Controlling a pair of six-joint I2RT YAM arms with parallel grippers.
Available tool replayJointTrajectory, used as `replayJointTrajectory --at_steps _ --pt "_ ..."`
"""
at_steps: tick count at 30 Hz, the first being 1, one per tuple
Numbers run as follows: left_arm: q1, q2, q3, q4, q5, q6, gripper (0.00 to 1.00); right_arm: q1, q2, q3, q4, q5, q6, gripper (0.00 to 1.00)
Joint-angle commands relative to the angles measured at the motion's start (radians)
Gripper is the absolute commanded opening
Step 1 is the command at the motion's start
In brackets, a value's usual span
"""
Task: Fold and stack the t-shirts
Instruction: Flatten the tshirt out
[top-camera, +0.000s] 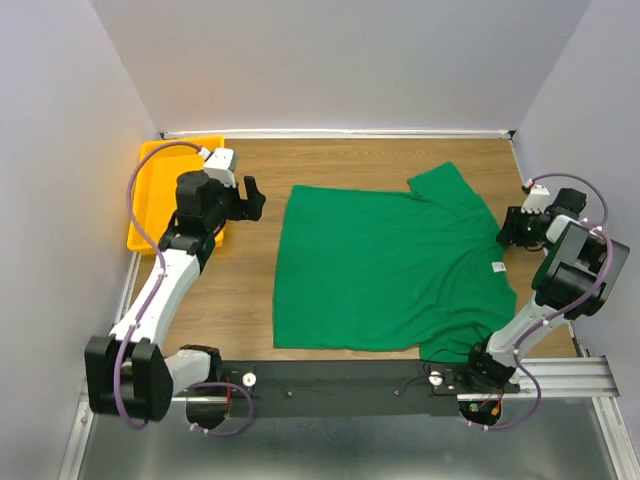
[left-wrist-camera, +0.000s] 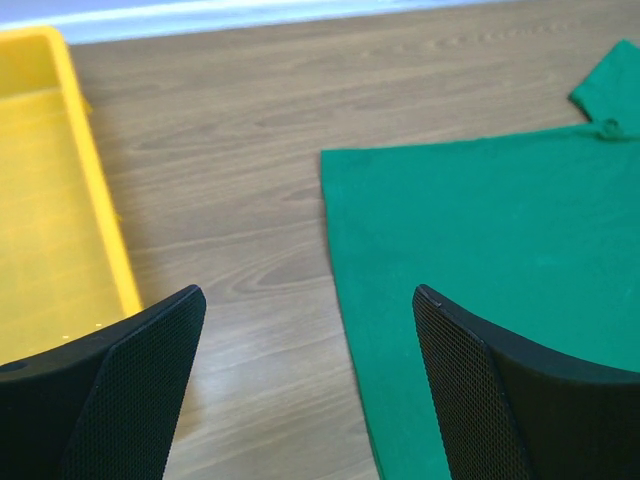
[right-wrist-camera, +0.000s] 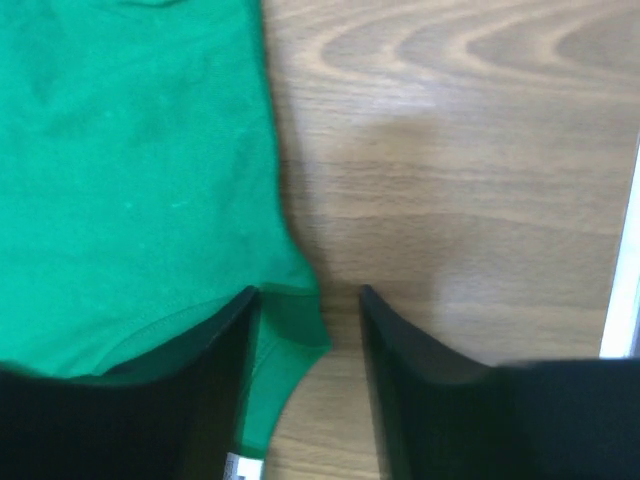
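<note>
Top external view shows the green t-shirt (top-camera: 385, 265) lying spread and unfolded on the table (top-camera: 250, 290), so folding and stacking look wholly undone, with left gripper (left-wrist-camera: 305, 300) and right gripper (right-wrist-camera: 310, 292) both parted and empty.

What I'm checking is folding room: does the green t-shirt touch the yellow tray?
Apart. The left wrist view shows bare wooden table between the t-shirt and the tray.

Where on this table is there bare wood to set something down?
Widest: between the yellow tray and the t-shirt's left edge, under the left pincer. Narrower: the strip between t-shirt and back wall. Crowded: the right side, where the right pincer sits at its edge, and the near edge, where cloth reaches the rail.
</note>
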Motion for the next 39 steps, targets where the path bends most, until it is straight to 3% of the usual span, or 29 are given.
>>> replayJointTrajectory --at_steps 1,5,8,12,17,21,27,35,39 --pt "0.002 0.165 0.05 0.023 0.138 -0.057 0.87 -0.009 0.028 0.039 -0.103 0.029 -0.055 0.67" --pt "-0.027 0.404 0.209 -0.038 0.142 -0.063 0.8 -0.007 0.037 0.152 -0.218 -0.164 -0.095 0.87" --pt "-0.063 0.627 0.404 -0.119 0.087 -0.046 0.75 0.019 0.028 0.197 -0.24 -0.274 -0.109 0.96" --pt "-0.079 0.882 0.693 -0.207 0.053 -0.04 0.69 0.074 -0.016 0.183 -0.254 -0.353 -0.133 1.0" --pt "-0.095 1.102 0.898 -0.305 0.064 -0.018 0.66 0.115 -0.084 0.157 -0.249 -0.409 -0.157 1.0" --pt "-0.102 1.186 1.01 -0.374 0.034 -0.001 0.65 0.117 -0.101 0.152 -0.247 -0.446 -0.157 1.0" --pt "-0.107 1.215 1.015 -0.39 0.065 -0.001 0.61 0.117 -0.104 0.145 -0.244 -0.469 -0.14 1.0" --pt "-0.124 1.23 1.004 -0.411 0.142 0.006 0.47 0.12 -0.076 0.177 -0.238 -0.443 -0.106 1.0" --pt "-0.127 1.25 1.039 -0.425 0.119 0.003 0.34 0.161 -0.078 0.191 -0.232 -0.41 -0.098 1.0"
